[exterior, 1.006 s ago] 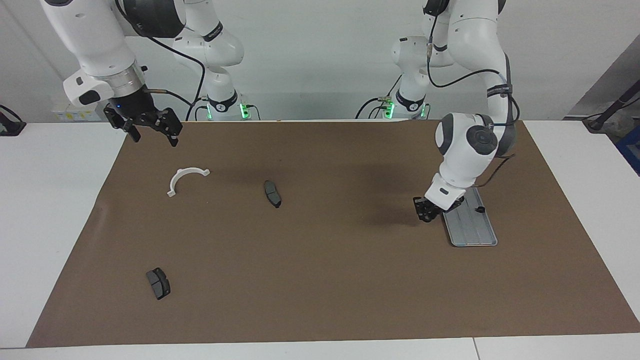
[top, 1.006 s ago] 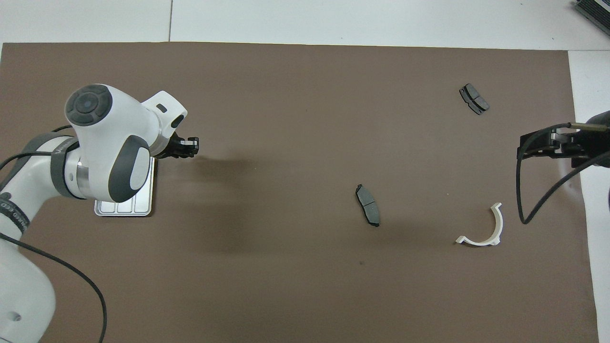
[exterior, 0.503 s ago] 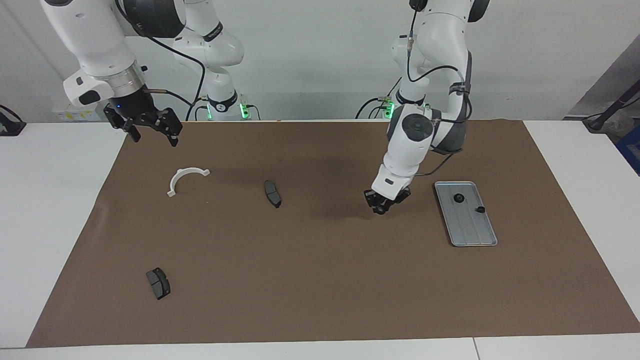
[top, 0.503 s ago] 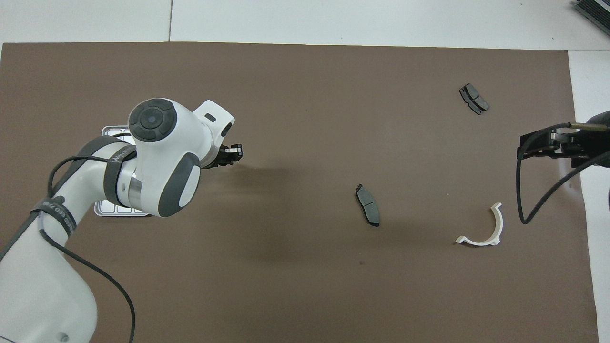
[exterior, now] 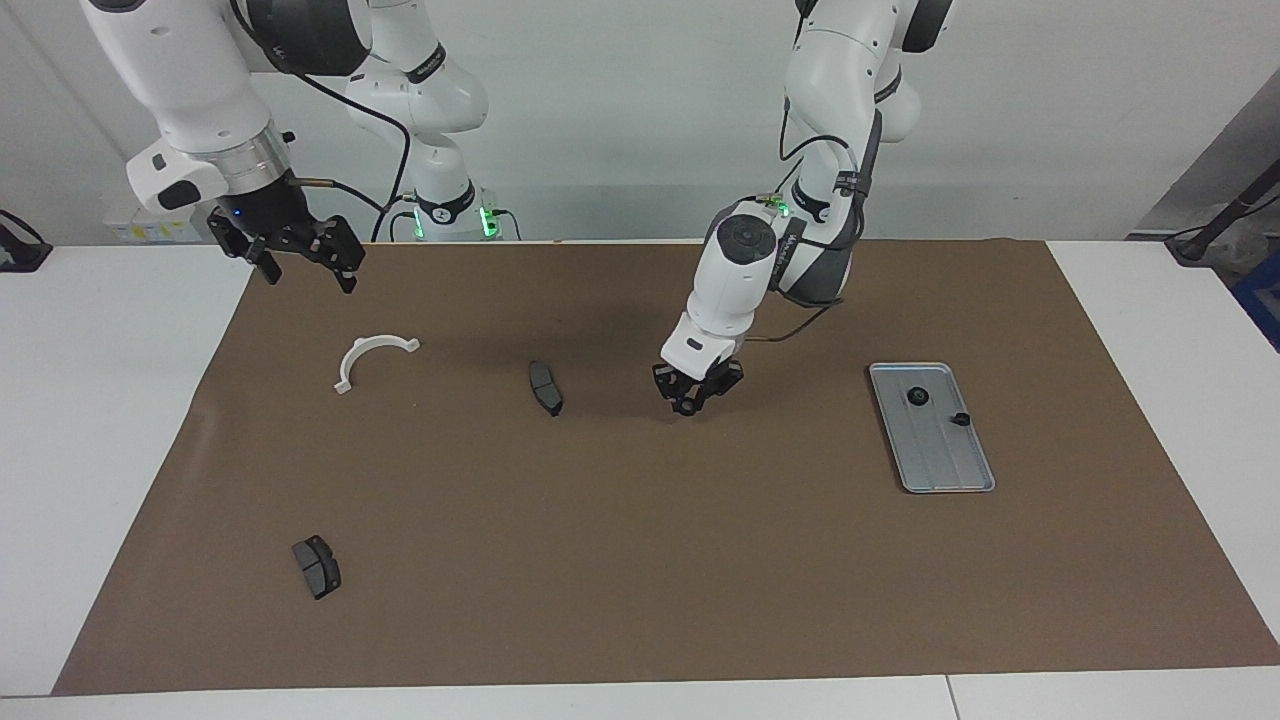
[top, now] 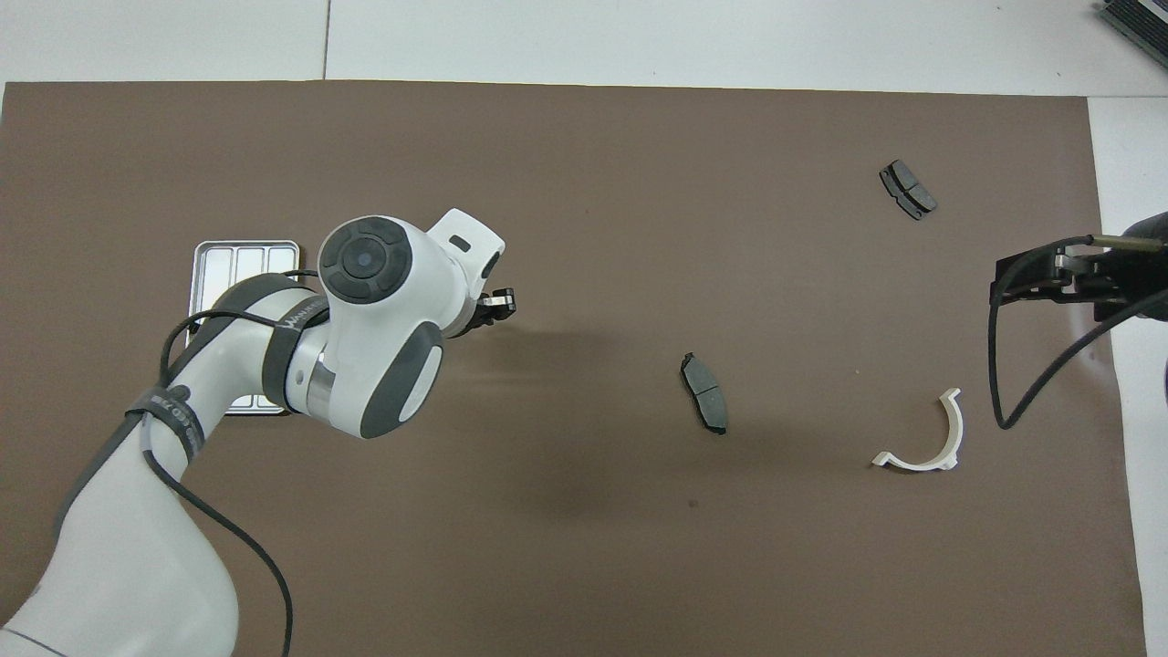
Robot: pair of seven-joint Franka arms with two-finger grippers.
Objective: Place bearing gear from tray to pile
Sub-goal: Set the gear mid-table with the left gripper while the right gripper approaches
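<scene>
Left gripper (exterior: 697,392): hangs low over the brown mat (exterior: 640,560), just above the middle of the facing view, between the tray (exterior: 945,455) and the nearer brake pad (exterior: 545,387). Whether it is gripping anything cannot be told from either view.

What has changed: a second ago this gripper was at the tray's edge. It has since swept across the mat toward the right arm's end, leaving the tray uncovered (half a second ago it was roughly midway along that sweep).

Tray contents: a round dark part (exterior: 917,396) and a smaller dark bit (exterior: 960,418) lie on the tray's upper end in the facing view.

Bearing gear: not plainly identifiable. It is either being carried by the left gripper or is one of the parts on the tray.

Meaning for the task: travel away from the tray and toward the pile suggests the carry is under way and a release near the pad comes next. This is a judgement, not something seen.

Pile: the white bracket (exterior: 372,352) and the nearer brake pad sit in the upper half of the facing view. The other brake pad (exterior: 317,566) sits low in the frame, well apart from them.

Right gripper (exterior: 307,272): waits with its fingers spread wide, raised above the mat's upper corner beyond the bracket. It is unchanged across the frames.
</scene>
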